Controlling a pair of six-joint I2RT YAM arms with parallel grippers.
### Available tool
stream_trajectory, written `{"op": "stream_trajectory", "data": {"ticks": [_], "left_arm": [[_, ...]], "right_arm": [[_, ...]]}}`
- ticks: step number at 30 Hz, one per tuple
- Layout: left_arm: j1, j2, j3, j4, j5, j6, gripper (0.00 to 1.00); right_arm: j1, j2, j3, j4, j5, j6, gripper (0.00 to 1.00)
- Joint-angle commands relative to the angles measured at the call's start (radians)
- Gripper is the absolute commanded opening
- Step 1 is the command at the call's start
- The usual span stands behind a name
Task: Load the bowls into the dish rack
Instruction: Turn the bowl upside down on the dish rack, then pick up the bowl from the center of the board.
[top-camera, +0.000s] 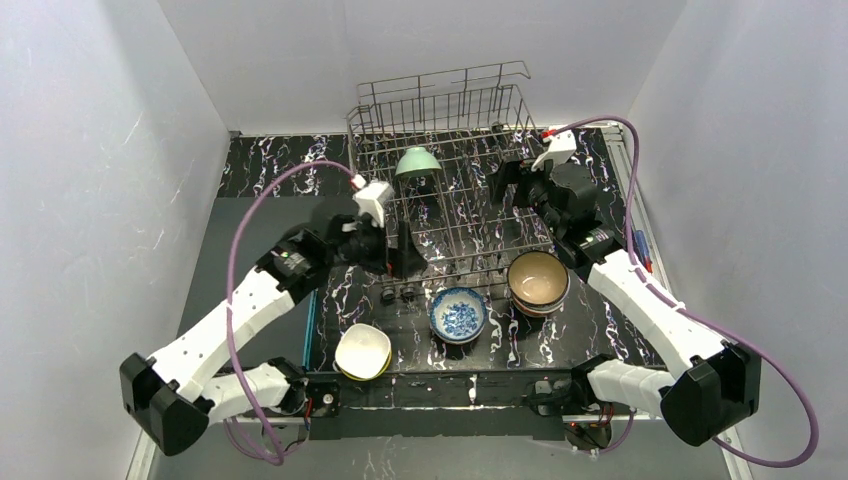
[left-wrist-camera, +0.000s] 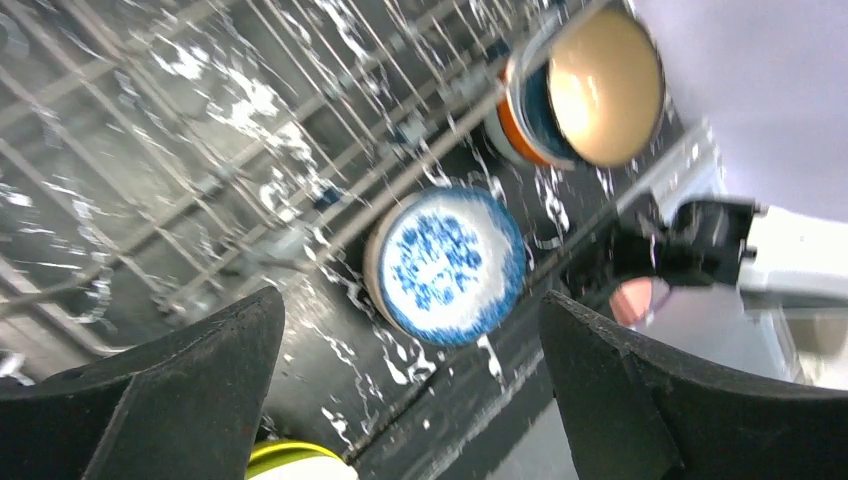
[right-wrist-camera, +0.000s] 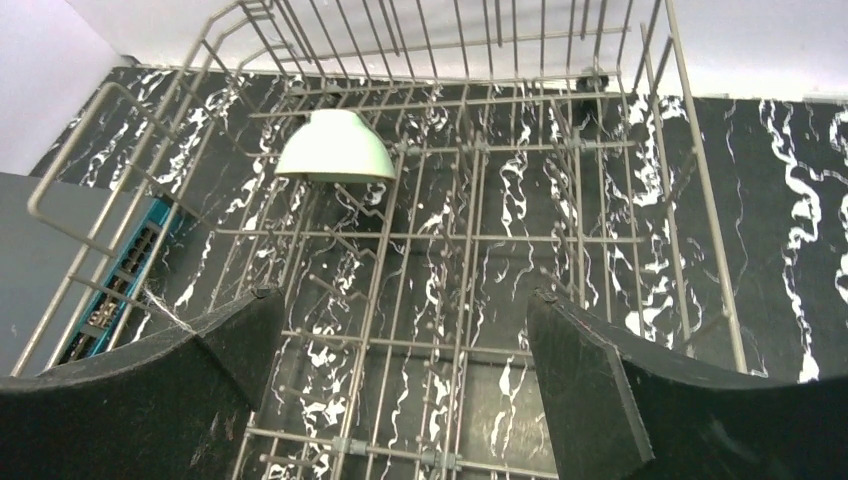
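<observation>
Presently, left to right. Yellow-green bowl (top-camera: 362, 352): set nearer the arm bases than the left claw (top-camera: 398, 258) and slightly to its left, outside the dish rack (top-camera: 450, 120). Left claw: jaws spread wide, nothing held, poised at the rack's near left corner. Mint bowl (top-camera: 418, 162): the only bowl seen loaded, tipped mouth-down among the tines, beyond the left claw. Blue-patterned bowl (top-camera: 458, 313): upright on the table, just right of the left claw and framed between its fingers (left-wrist-camera: 180, 400) in the wrist view. Right claw (top-camera: 508, 182): jaws fully apart, empty, held over the rack's right side. Tan-topped stack (top-camera: 538, 282): nearer than the right claw, just outside the front wire. Step judged in hand: another bowl to be fetched. The blue-patterned bowl is best pinched across one wall, one finger inside, then stood between tines clear of the mint bowl.
</observation>
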Motion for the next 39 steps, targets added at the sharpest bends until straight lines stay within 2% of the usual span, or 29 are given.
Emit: {"op": "stream_trajectory", "data": {"ticks": [1, 5, 9, 13, 19, 22, 33, 39], "left_arm": [[-0.142, 0.038, -0.005, -0.015, 0.026, 0.011, 0.92], [-0.276, 0.131, 0.030, -0.030, -0.023, 0.054, 0.87], [-0.408, 0.222, 0.077, -0.050, -0.119, 0.104, 0.83], [-0.486, 0.303, 0.119, -0.067, -0.175, 0.121, 0.79], [-0.546, 0.427, 0.161, -0.053, -0.204, 0.137, 0.71], [-0.560, 0.476, 0.177, -0.034, -0.201, 0.154, 0.66], [-0.615, 0.606, 0.204, 0.001, -0.224, 0.177, 0.54], [-0.627, 0.635, 0.206, 0.002, -0.242, 0.186, 0.41]], "right_arm": [[0.003, -0.025, 0.017, -0.082, 0.086, 0.071, 0.99], [-0.001, -0.009, 0.037, -0.155, 0.215, 0.090, 0.99], [-0.012, 0.013, 0.076, -0.201, 0.197, 0.096, 0.99], [-0.035, 0.039, 0.094, -0.235, 0.131, 0.119, 0.99], [-0.163, 0.077, 0.064, -0.198, -0.129, 0.216, 0.99], [-0.199, 0.081, 0.039, -0.171, -0.189, 0.242, 0.99], [-0.211, 0.133, 0.047, -0.154, -0.225, 0.256, 0.99], [-0.211, 0.138, 0.056, -0.160, -0.230, 0.250, 0.99]]}}
